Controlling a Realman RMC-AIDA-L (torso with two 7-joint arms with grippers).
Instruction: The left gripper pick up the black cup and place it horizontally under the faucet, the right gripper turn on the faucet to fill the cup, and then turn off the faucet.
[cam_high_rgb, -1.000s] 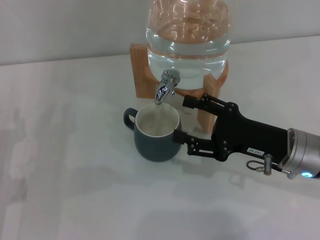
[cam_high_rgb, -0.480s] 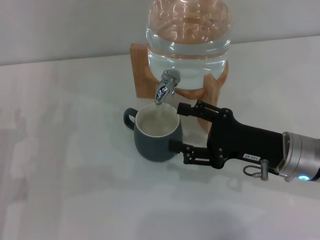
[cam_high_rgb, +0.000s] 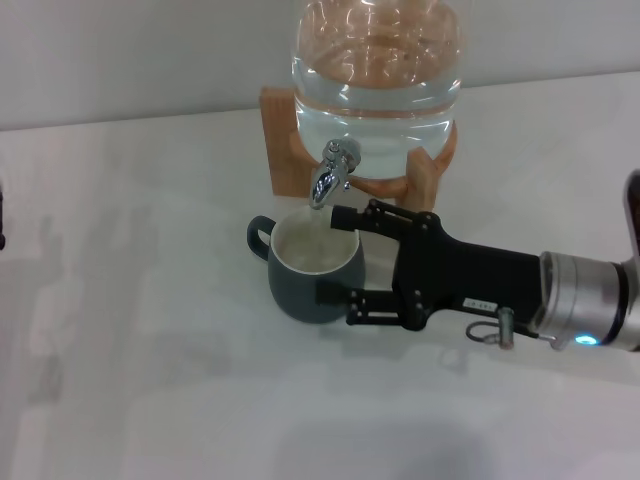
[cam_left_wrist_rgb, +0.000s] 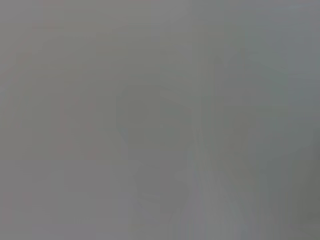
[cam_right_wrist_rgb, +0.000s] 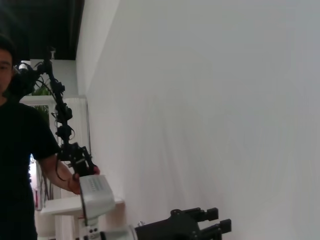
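Chrome faucet (cam_high_rgb: 330, 176) hangs at upper centre of the head view, fixed to a clear water jar (cam_high_rgb: 376, 60) on a wooden stand (cam_high_rgb: 283, 140); the black cup (cam_high_rgb: 312, 266) stands upright right under its spout. The right gripper (cam_high_rgb: 336, 256) reaches in from the right, its fingers (cam_high_rgb: 345, 217) spread either side of the cup's right flank. Only the right wrist view shows the left gripper (cam_right_wrist_rgb: 212, 223), far off beside a white wall; it is part open. Pale worktop (cam_high_rgb: 150, 330) lies bare across the left.
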